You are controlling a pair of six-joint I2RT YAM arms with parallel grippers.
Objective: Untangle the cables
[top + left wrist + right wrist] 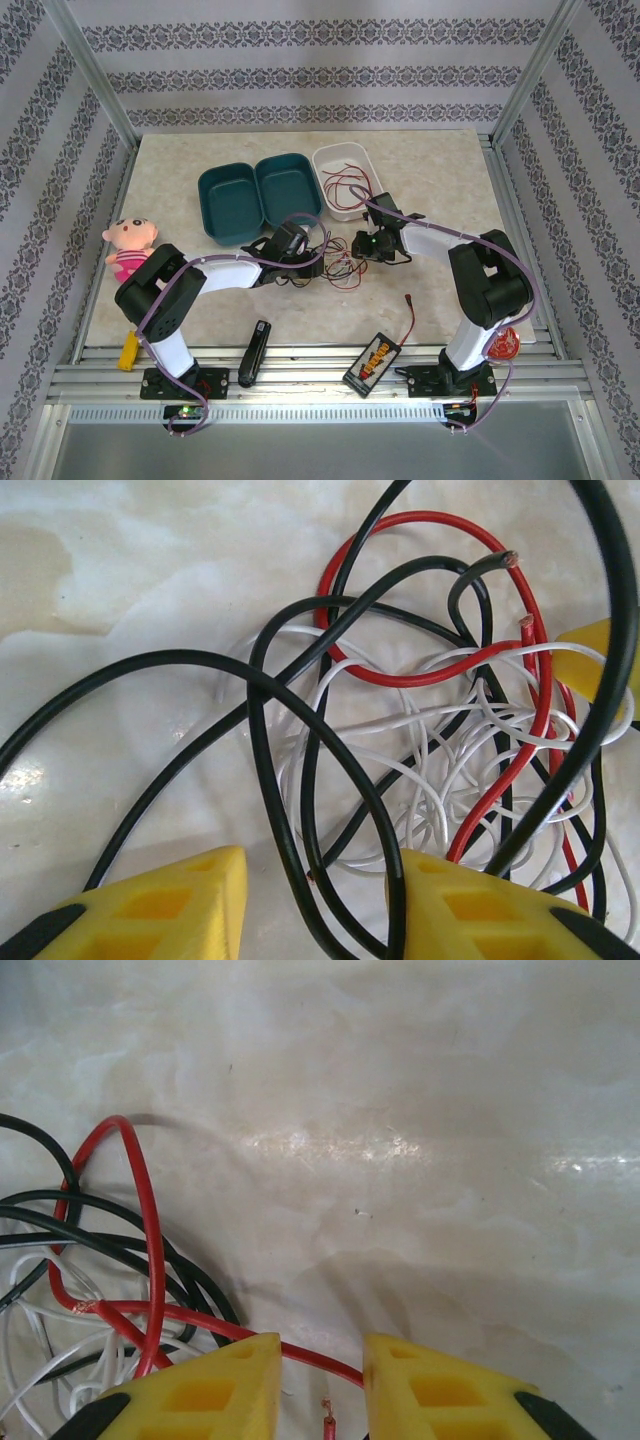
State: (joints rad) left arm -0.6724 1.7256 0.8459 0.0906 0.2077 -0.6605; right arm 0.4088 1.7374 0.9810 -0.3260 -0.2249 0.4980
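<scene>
Cables (335, 262): red, black and white wires lie knotted in one heap at mid-table, between your two grippers.
Tangle: in the left wrist view, the black cable (268, 780) loops across the white cable (390, 723), and the red cable (420, 680) threads through both.
Left gripper (320, 870): the jaws are spread wide and straddle a black loop without pinching it. They look placed to take that strand.
Right gripper (320, 1345): the jaws are likewise parted, with a red strand crossing the gap and nothing clamped. It sits at the heap's edge, probably so you can draw the wire outward over the bare table (420, 1110).
Stage: this may be partway through, since some red wire lies apart from the heap, in the white bin.
</scene>
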